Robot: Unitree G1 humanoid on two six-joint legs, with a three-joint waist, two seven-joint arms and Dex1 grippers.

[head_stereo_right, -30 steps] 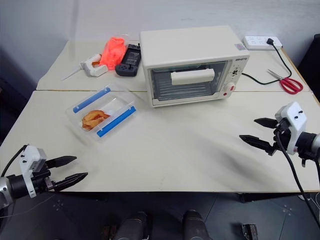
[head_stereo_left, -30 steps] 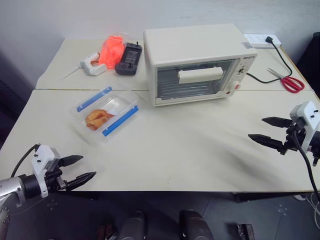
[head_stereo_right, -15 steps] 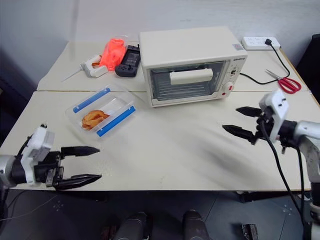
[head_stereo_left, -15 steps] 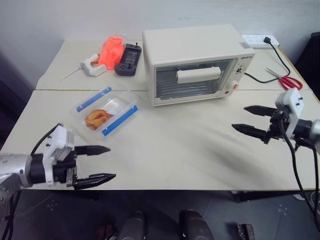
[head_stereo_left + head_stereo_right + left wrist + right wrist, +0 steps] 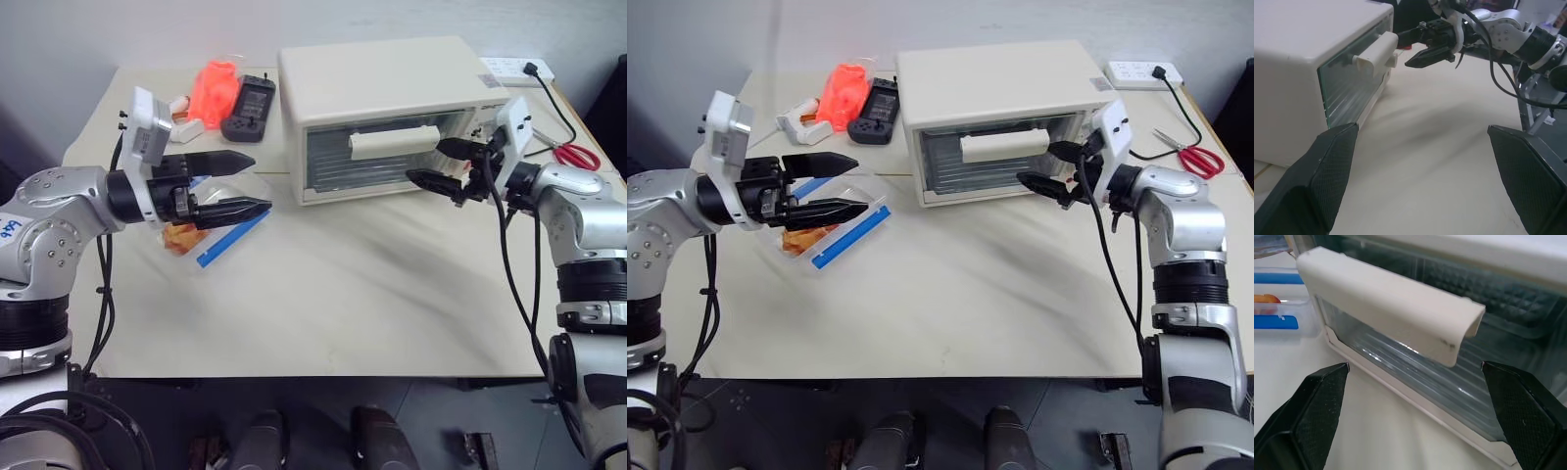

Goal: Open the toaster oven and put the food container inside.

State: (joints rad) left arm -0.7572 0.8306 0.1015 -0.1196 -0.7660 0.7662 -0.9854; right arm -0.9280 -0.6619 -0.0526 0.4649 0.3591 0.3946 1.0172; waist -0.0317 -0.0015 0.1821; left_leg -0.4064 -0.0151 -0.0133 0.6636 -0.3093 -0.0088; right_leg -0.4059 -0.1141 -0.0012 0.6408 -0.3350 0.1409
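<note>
Both black pincers higher; right pincer [image 5: 441, 164] nearer boxy glass-fronted toaster oven [image 5: 387, 88]

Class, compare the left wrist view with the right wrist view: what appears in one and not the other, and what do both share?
Left wrist view alone: the right gripper, open, close by the handle's end, its grey arm behind it, the oven's cream top and a stretch of table.

Right wrist view alone: the food container with its blue clip strips, lying on the table beyond the handle's far end.

Both: the toaster oven with its glass door shut and the cream bar handle. Each view also has its own gripper's two black fingers spread wide with nothing between them; the left gripper is open too.
</note>
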